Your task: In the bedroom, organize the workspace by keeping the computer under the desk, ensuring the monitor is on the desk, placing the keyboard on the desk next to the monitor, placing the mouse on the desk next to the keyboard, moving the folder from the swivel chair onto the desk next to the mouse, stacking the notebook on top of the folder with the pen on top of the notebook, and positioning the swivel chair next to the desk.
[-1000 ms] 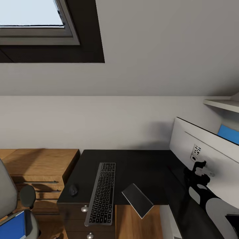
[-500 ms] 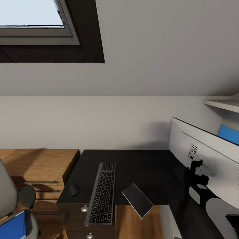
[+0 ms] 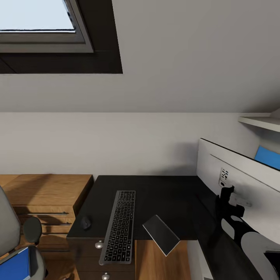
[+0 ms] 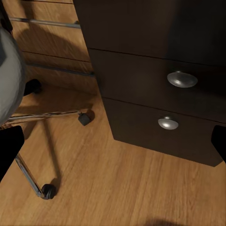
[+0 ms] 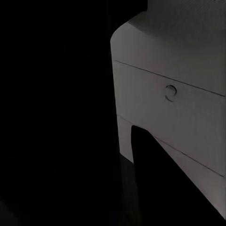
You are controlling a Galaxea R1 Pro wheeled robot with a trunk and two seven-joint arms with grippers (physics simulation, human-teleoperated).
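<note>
Nearest the camera in the head view, the blue flat folder lies on the grey padded swivel chair at lower left. Neither gripper's opening can be told. On the black surface, the slim silver-framed keyboard overhangs the front edge, small black mouse just beside it, thin grey notebook jutting off. Farther right, the white-backed monitor has shifted slightly leftward since earlier

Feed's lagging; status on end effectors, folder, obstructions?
Left end effector open, low beside drawers. Folder on swivel chair. Notebook overhangs desk edge.
</note>
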